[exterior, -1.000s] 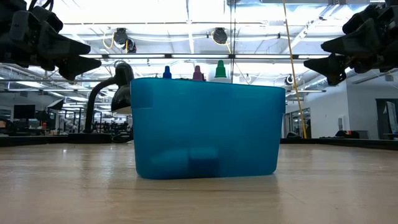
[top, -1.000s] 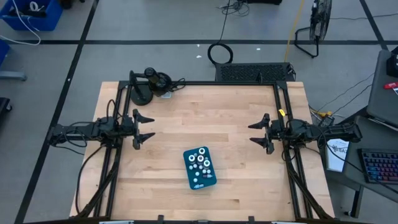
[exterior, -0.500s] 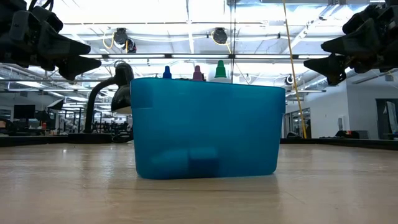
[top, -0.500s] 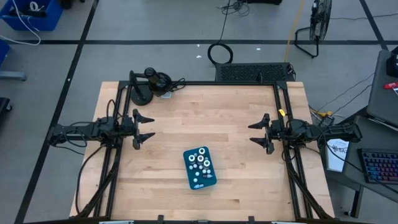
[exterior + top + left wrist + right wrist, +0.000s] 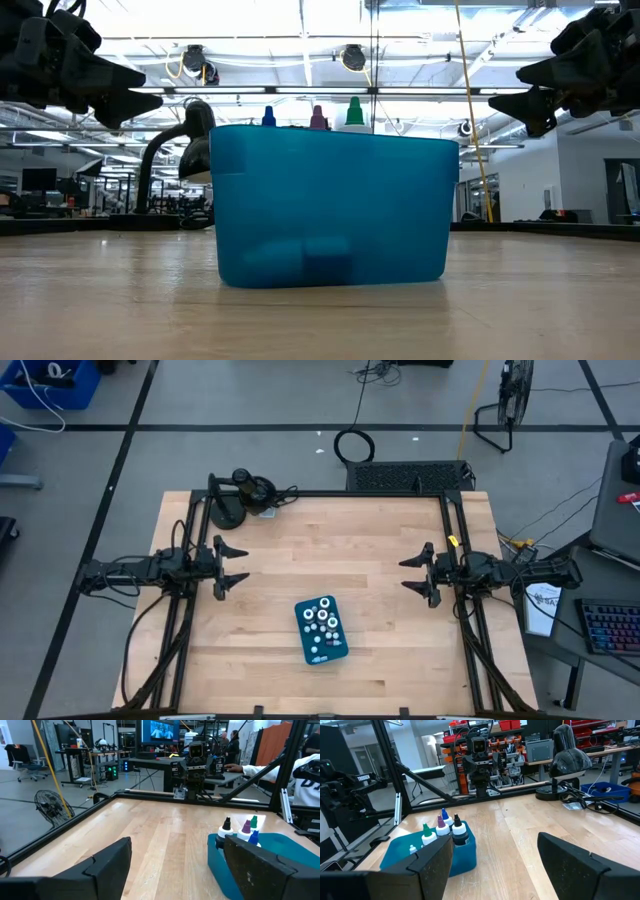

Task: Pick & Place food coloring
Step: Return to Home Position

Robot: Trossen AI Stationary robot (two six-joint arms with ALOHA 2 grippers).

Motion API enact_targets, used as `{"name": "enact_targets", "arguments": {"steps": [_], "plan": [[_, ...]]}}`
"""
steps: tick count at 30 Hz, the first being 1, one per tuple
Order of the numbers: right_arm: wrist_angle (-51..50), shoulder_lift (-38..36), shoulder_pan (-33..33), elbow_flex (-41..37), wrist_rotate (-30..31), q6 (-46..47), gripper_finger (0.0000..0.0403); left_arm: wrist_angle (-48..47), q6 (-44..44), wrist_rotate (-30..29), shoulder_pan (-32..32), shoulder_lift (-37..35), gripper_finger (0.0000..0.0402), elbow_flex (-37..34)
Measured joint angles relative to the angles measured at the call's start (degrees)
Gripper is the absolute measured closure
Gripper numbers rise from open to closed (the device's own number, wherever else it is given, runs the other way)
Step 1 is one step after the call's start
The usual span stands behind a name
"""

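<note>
Now your left fingers [image 5: 228,548] and right fingers [image 5: 415,560] are both spread wide, gripping nothing. Each arm is stretched level at its own desk [image 5: 330,540] edge, pointing inward. Roughly midway between the two pairs, toward the desk's front, the food coloring bottles [image 5: 321,619] stand upright in the blue bin [image 5: 326,656].

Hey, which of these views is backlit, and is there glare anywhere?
Low view: backlit by ceiling lights; the left gripper and right gripper are dark silhouettes, the blue bin glows translucent. High view: even light, faint shadows on the table. Wrist views: no glare on the food coloring bottles.
</note>
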Motion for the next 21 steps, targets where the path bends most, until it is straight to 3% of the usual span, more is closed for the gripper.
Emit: {"name": "enact_targets", "arguments": {"steps": [8,21], "plan": [[-0.01,0.0,0.01,0.0,0.0,0.01,0.0125,0.0,0.0,0.0,0.0,0.0,0.0076,0.0],[0.0,-0.01,0.02,0.0,0.0,0.01,0.0126,0.01,0.0,0.0,-0.01,0.02,0.0089,0.0]]}}
